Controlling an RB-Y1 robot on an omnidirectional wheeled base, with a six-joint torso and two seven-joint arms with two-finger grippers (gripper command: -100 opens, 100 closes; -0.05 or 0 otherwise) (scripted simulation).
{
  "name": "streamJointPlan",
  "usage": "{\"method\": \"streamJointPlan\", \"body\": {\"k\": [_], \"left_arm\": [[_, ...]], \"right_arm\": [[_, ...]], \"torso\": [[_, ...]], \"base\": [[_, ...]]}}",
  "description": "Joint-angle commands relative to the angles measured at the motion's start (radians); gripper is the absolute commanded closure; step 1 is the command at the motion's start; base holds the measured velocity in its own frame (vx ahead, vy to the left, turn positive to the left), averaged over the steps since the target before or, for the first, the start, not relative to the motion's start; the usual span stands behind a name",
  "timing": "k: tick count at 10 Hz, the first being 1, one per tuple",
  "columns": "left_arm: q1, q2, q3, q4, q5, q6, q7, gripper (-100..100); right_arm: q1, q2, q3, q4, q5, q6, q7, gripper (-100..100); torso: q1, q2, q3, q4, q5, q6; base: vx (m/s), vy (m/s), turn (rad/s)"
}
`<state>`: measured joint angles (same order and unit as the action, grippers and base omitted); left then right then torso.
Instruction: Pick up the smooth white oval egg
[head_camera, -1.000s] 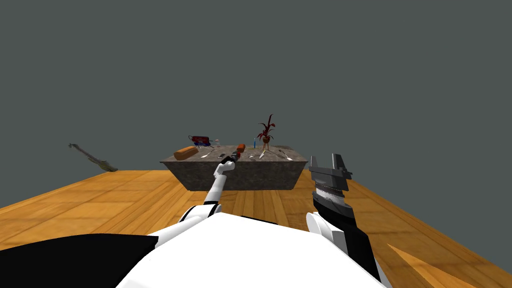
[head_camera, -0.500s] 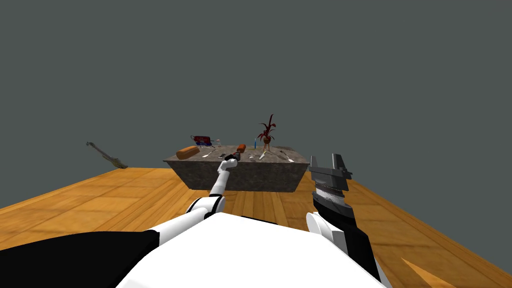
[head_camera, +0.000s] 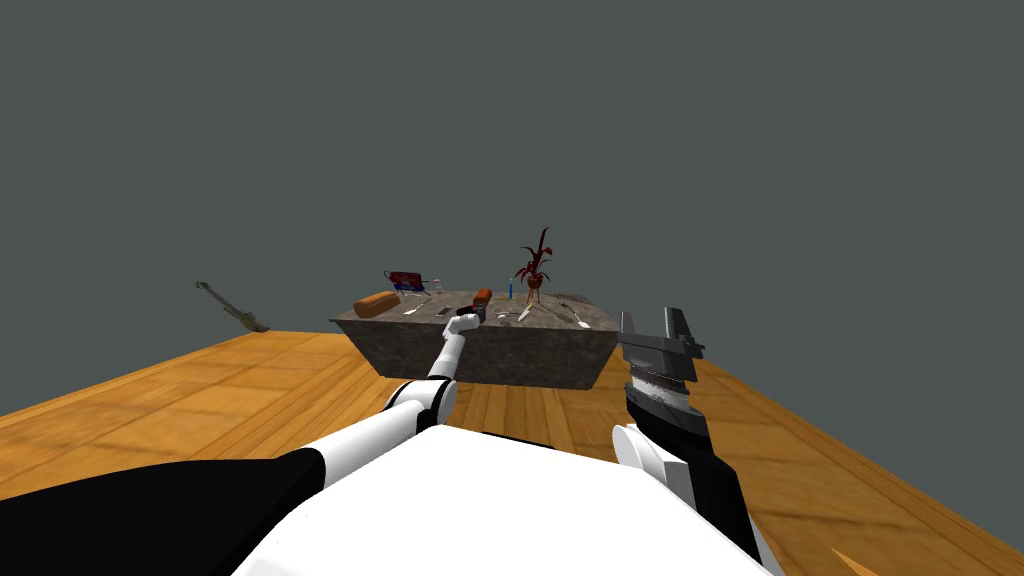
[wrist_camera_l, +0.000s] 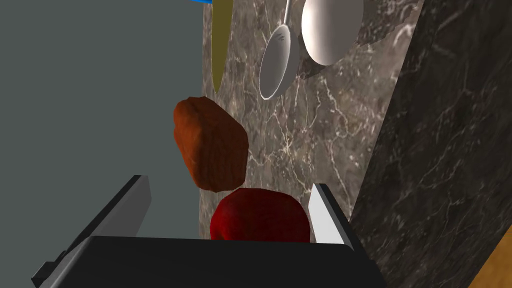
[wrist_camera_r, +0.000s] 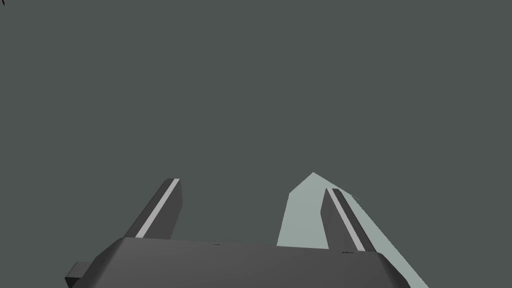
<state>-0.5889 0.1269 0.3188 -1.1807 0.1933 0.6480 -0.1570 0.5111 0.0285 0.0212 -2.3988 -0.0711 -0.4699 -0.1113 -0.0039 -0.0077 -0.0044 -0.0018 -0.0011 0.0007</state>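
Note:
The white oval egg (wrist_camera_l: 330, 30) lies on the marble table top (wrist_camera_l: 320, 130), beyond my left gripper (wrist_camera_l: 230, 182) and next to a grey spoon (wrist_camera_l: 276, 72). That gripper is open. A dark red round thing (wrist_camera_l: 260, 217) sits low between its fingers, close to the gripper's body. A brown lump (wrist_camera_l: 210, 142) lies between the gripper and the egg. In the head view my left gripper (head_camera: 473, 314) hovers at the front edge of the table (head_camera: 480, 350). My right gripper (head_camera: 652, 318) stands open and holds nothing, off to the right and short of the table.
On the table are a brown loaf (head_camera: 376, 304), a red and blue thing (head_camera: 404, 279), a red-leaved plant (head_camera: 533, 262) and several pieces of cutlery. A guitar-like thing (head_camera: 232, 309) lies far left. Wooden floor (head_camera: 200, 400) surrounds the table.
My view has swung a little, so the table and the far-left thing sit further right. My left gripper has stayed at about the same spot by the table's front edge.

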Motion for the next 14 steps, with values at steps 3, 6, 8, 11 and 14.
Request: {"method": "streamJointPlan", "body": {"k": [3, 6, 8, 11, 14], "left_arm": [[-0.087, -0.005, 0.005, 0.109, -0.011, 0.090, -0.017, -100], [-0.152, -0.007, 0.008, 0.191, -0.023, 0.152, -0.028, -100], [-0.180, -0.007, 0.009, 0.238, -0.029, 0.181, -0.033, -100], [-0.229, -0.003, 0.012, 0.312, -0.039, 0.232, -0.043, -100], [-0.263, 0.002, 0.013, 0.371, -0.047, 0.273, -0.050, -100]], "right_arm": [[0.000, 0.000, 0.000, 0.000, 0.000, 0.000, 0.000, 0], [0.000, 0.000, 0.000, 0.000, 0.000, 0.000, 0.000, 0], [0.000, 0.000, 0.000, 0.000, 0.000, 0.000, 0.000, 0], [0.000, 0.000, 0.000, 0.000, 0.000, 0.000, 0.000, 0], [0.000, 0.000, 0.000, 0.000, 0.000, 0.000, 0.000, 0]], "torso": [[0.000, -0.001, -0.001, -0.001, 0.000, 0.000], [0.000, 0.000, 0.000, 0.000, 0.000, 0.000], [0.002, 0.000, 0.000, 0.000, 0.000, 0.000], [0.002, 0.000, 0.000, 0.000, 0.000, 0.000], [0.001, 0.001, 0.000, 0.000, 0.000, 0.000]], "base": [[0.083, -0.060, 0.067], [0.069, -0.054, 0.055], [0.071, -0.033, 0.036], [0.058, -0.037, 0.046], [0.059, -0.048, 0.038]]}}
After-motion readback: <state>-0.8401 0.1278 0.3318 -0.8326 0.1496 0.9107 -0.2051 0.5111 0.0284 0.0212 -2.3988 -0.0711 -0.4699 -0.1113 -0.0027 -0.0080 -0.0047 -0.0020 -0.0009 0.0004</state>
